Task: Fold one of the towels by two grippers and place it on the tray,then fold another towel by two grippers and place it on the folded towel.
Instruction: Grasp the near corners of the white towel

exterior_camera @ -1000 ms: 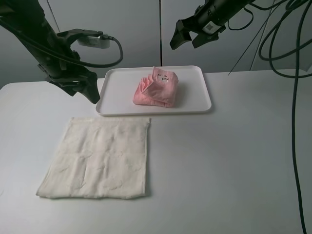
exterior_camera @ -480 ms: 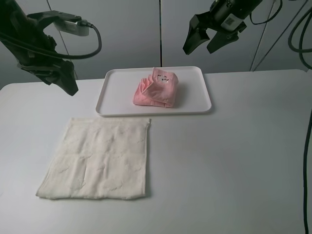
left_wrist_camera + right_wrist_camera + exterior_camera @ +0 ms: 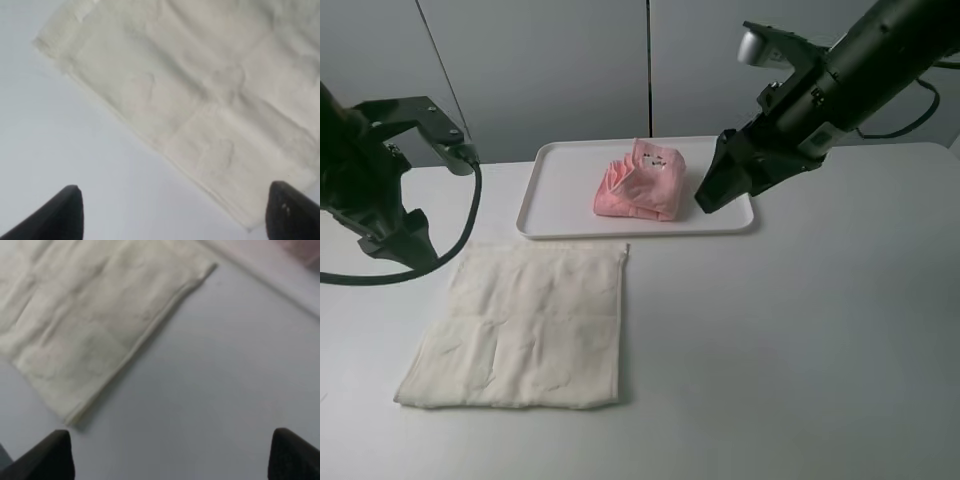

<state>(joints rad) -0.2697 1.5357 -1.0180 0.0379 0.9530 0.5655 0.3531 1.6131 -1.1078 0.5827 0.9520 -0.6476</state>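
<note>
Both arms have moved level from the back of the table (image 3: 800, 330) toward its front since a second ago. The left gripper (image 3: 408, 250) now hangs at about 10 o'clock of the cream-white towel (image 3: 520, 325), just off its far-left corner. The right gripper (image 3: 712, 195) has swung in to the right end of the tray (image 3: 560, 200).

In the left wrist view the two black fingers stand wide apart with nothing between them. The cream-white towel lies ahead of the tips, one long edge running slantwise past them, and bare table shows in the gap. The right gripper's fingers are also spread wide and hold nothing. That towel lies well ahead of them, across open table.

The cream-white towel lies flat and roughly square at about 8 o'clock on the table. It has soft fold creases and a faint embossed pattern, and its near edge looks doubled.

The pink towel (image 3: 642, 183) sits as a thick, rumpled bundle in the middle of the tray at 12 o'clock, with a small white tag on top. The right gripper is just beside it at 3 o'clock.
</note>
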